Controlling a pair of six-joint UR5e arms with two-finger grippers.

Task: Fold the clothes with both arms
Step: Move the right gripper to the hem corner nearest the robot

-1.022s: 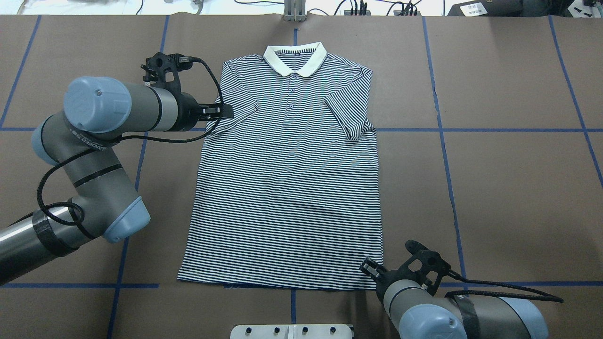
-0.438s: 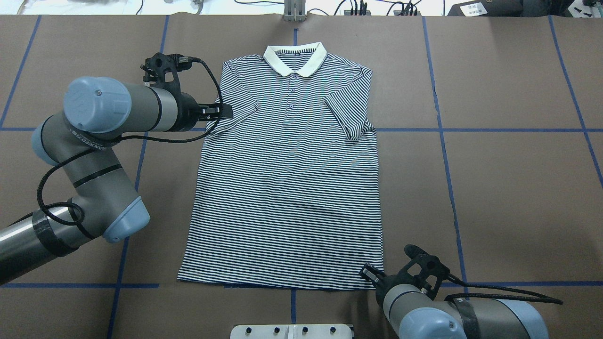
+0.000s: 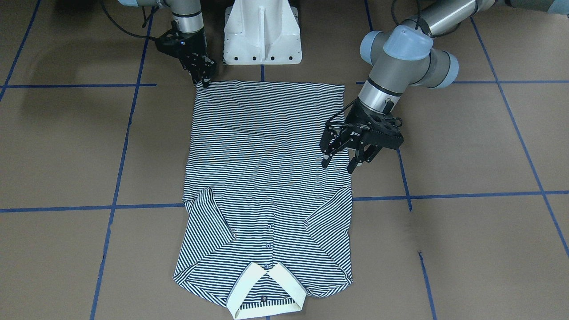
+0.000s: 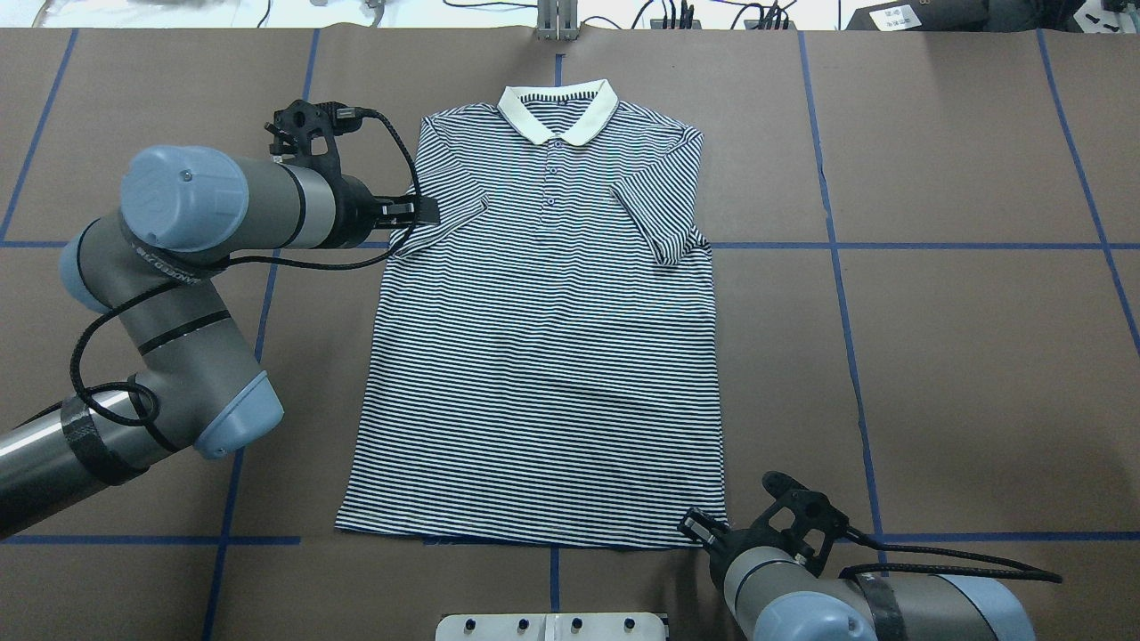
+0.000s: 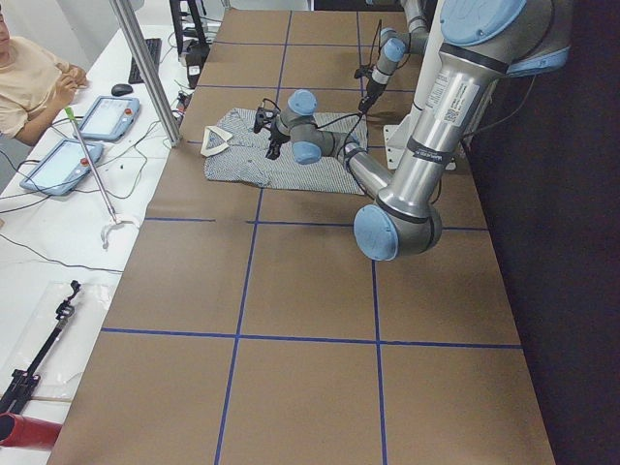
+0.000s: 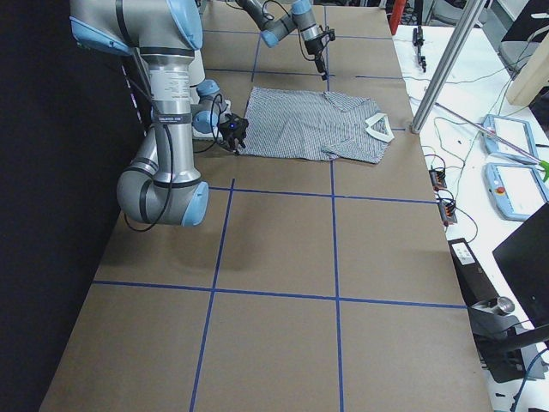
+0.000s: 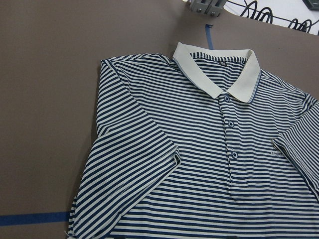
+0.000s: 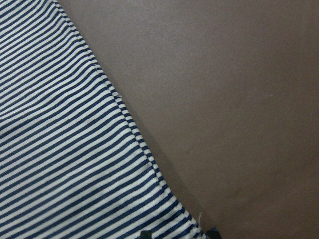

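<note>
The striped polo shirt (image 4: 543,356) lies flat, face up, on the brown table, its cream collar (image 4: 558,111) at the far side and both sleeves folded inward. My left gripper (image 3: 338,165) is open, its fingers spread well above the shirt's side edge below the folded sleeve (image 7: 134,149). My right gripper (image 3: 202,80) is low at the shirt's near hem corner (image 8: 189,226). In the right wrist view its two fingertips stand apart on either side of that corner, so it is open.
The white pedestal base (image 3: 262,35) stands just behind the hem. Blue tape lines (image 4: 837,267) cross the table. A metal post (image 5: 145,68), tablets (image 5: 107,116), cables and a seated person (image 5: 24,77) are beyond the table's far edge.
My right gripper has slid a little toward the robot's side along the hem corner. The left arm and the shirt have not moved.
</note>
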